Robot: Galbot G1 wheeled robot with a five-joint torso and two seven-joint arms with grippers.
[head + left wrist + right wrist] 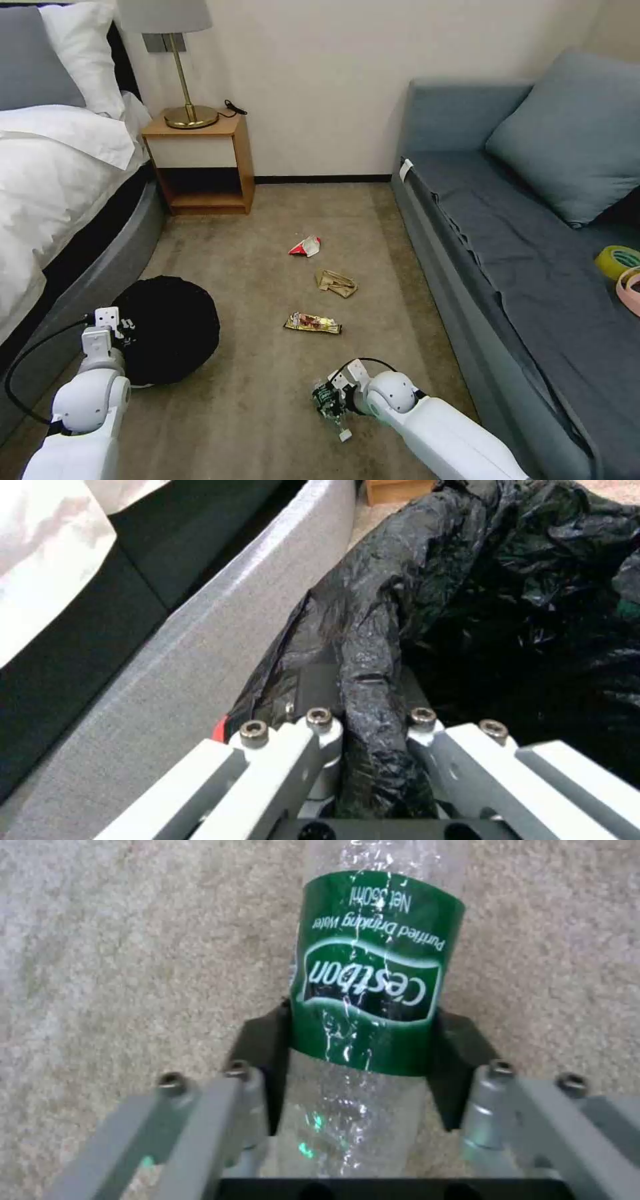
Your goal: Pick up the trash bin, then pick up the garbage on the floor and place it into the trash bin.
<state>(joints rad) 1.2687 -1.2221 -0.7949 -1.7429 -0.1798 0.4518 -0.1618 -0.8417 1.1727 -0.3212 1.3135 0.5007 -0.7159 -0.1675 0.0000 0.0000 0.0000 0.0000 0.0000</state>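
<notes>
Trash bin (167, 330) sits at the head view's eight o'clock beside the bed, the left gripper (363, 700) clamped on its black-bagged rim. At six o'clock the right gripper (360, 1050) pinches the bottle (370, 990). Three wrappers (313, 323) lie on the carpet toward twelve, so most of the collecting remains.

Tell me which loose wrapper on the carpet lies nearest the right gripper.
The flat gold-brown snack wrapper, just ahead of the right gripper, which holds the clear green-labelled bottle. The crumpled tan paper and red-and-white wrapper lie farther off, toward the wall.
</notes>
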